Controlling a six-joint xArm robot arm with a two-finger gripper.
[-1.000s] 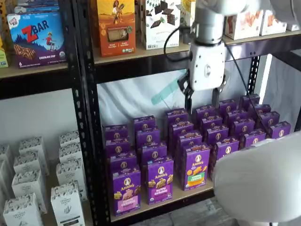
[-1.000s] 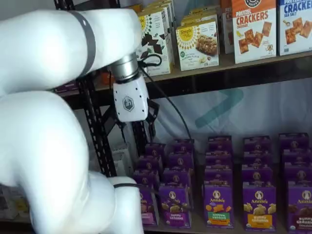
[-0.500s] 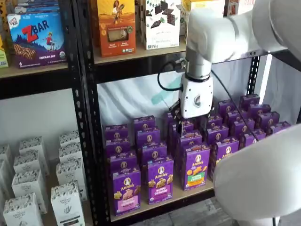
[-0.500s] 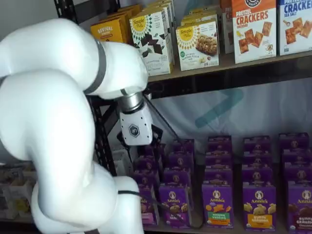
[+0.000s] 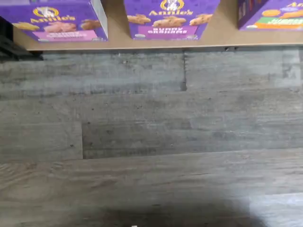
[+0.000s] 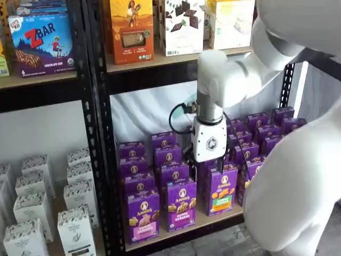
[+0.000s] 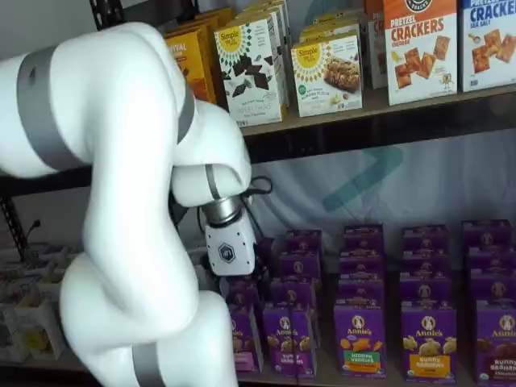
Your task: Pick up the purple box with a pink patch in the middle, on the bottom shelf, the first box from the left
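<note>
- We see the purple box point(image 6: 143, 216) w/ the pink band standing upright at the front left corner of the bottom shelf point(image 6: 181, 233), first in the front row, right beside the black upright point(image 6: 97, 133).
- In the wrist view the same purple box point(image 5: 57, 21) shows only its lower front, pink label visible, standing at the tan shelf edge point(image 5: 142, 43) above a grey wood-plank floor point(image 5: 151, 137).
- Next to it in that view: a box w/ a purple band point(image 5: 169, 19), then one w/ a green-and-orange patch point(image 5: 272, 14).
- The gripper point(image 6: 209, 169) hangs in front of the purple rows, above and a bit right of the target box, not touching it as far as we can tell.
- Its white body point(image 6: 209, 143) is clear in a shelf view; the black fingers blend into the dark boxes behind, so we can't make out the gap by eye. Nothing is held; the jaws stand wide apart.
- In a shelf view the gripper body point(image 7: 229, 251) sits low by the left end of the purple boxes; the big white arm point(image 7: 121, 201) covers most of the left side, incl. the left part of the target box.
- Upper shelf point(image 6: 160, 60) carries other snack cartons; white cartons point(image 6: 48, 202) fill the bay to the left.
</note>
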